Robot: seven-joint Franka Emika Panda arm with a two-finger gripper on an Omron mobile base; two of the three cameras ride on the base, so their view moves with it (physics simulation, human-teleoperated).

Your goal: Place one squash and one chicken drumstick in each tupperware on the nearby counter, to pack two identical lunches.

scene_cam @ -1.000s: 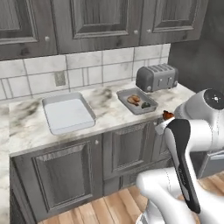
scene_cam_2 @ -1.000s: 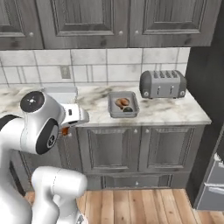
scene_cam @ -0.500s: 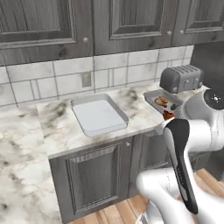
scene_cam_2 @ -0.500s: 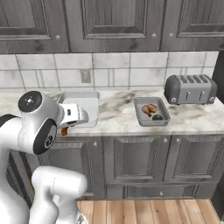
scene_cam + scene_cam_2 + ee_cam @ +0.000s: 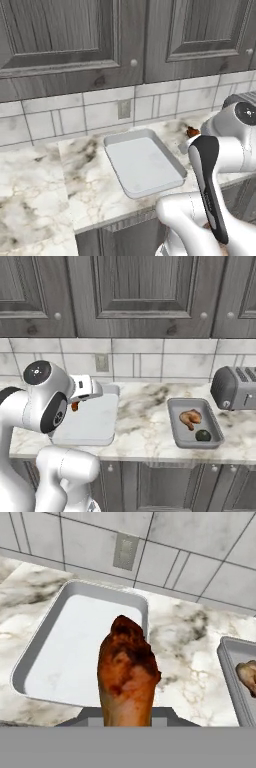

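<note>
Drumstick (image 5: 127,672) clamped in the gripper (image 5: 75,404), its long axis running straight out from the fingers; the pale tupperware (image 5: 27,662) lies just ahead and below on the counter (image 5: 145,426), bare inside. Across the marble, the grey tupperware (image 5: 176,423) already carries a drumstick (image 5: 190,417) and a round squash (image 5: 202,435); so the drop, I'd judge, belongs in the pale tray, forward and down.

A rendered home kitchen. Dark grey panelled cabinets (image 5: 145,291) hang over a tiled backsplash (image 5: 95,112). A toaster (image 5: 235,388) stands on the marble counter (image 5: 145,421).
</note>
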